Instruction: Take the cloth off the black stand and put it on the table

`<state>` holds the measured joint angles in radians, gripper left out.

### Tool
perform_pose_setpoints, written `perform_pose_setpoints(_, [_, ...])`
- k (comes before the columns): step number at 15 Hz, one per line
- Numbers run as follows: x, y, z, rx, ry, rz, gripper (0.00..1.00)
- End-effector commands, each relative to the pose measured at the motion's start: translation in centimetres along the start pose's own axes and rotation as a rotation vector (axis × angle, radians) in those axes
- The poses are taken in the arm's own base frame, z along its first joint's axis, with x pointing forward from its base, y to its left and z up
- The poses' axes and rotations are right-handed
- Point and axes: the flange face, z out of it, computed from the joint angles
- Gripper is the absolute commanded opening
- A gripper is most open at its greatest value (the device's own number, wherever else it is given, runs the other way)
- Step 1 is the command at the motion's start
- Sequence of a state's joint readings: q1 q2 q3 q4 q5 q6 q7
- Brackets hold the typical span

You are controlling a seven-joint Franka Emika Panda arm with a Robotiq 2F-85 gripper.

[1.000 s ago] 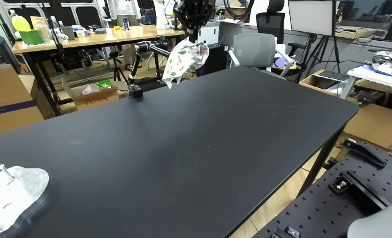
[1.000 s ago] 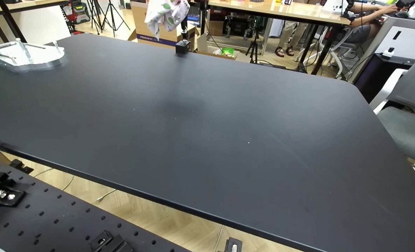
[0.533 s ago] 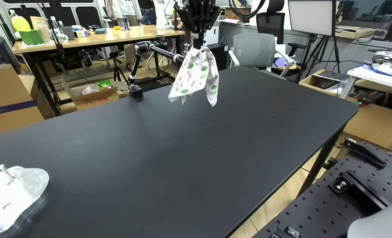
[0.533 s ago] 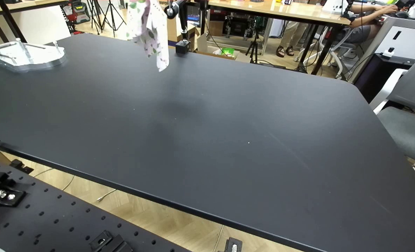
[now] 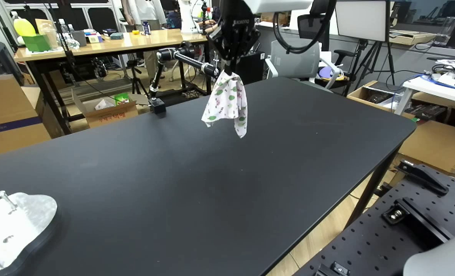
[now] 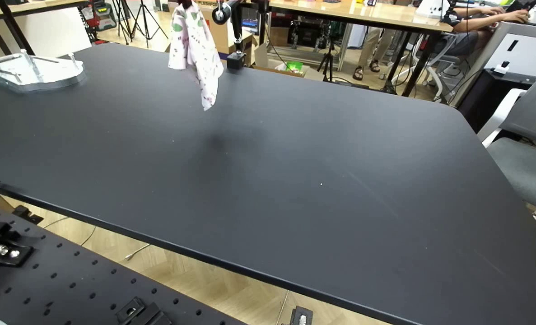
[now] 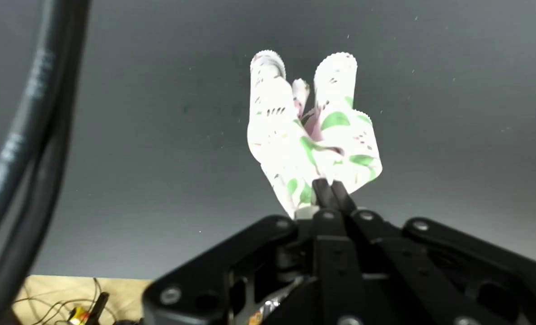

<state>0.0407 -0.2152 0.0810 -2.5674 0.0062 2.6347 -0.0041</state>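
Observation:
The cloth is white with green leaf prints. It hangs in folds above the black table, apart from its surface. It also shows in an exterior view and in the wrist view. My gripper is shut on the cloth's upper end, fingertips pointing down. In the wrist view the fingertips are close together with the cloth between and beyond them. The black stand is clamped at the table's far edge, and its bare arm ends beside my gripper. Its base shows at the table's edge.
A pale metal plate with upright pegs lies on the table; it also shows in an exterior view. A grey chair stands past the table's edge. Black cables hang at the left of the wrist view.
My gripper has moved down with the cloth, beside the stand's arm. The cloth has swung down and now hangs lower over the table. The stand stays where it was.

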Motion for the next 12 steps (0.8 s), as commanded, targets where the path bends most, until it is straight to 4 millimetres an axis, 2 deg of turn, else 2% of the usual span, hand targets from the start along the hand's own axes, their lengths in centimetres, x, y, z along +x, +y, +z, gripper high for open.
perform_pose_setpoints(1, [-2.2, 0.8, 2.6, -0.051, 0.111, 0.119, 0.0])
perform_pose_setpoints(4, [-3.7, 2.9, 4.5, -0.114, 0.144, 0.167, 0.0])
perform_pose_setpoints(8, [-4.6, 5.2, 5.1, -0.209, 0.129, 0.206, 0.0])
perform_pose_setpoints(9, [-4.9, 5.4, 5.5, -0.223, 0.115, 0.216, 0.26])
perform_pose_setpoints(10, [-5.1, 5.5, 5.8, -0.233, 0.101, 0.226, 0.27])
perform_pose_setpoints(12, [-5.5, 5.1, 7.0, -0.229, 0.052, 0.242, 0.4])
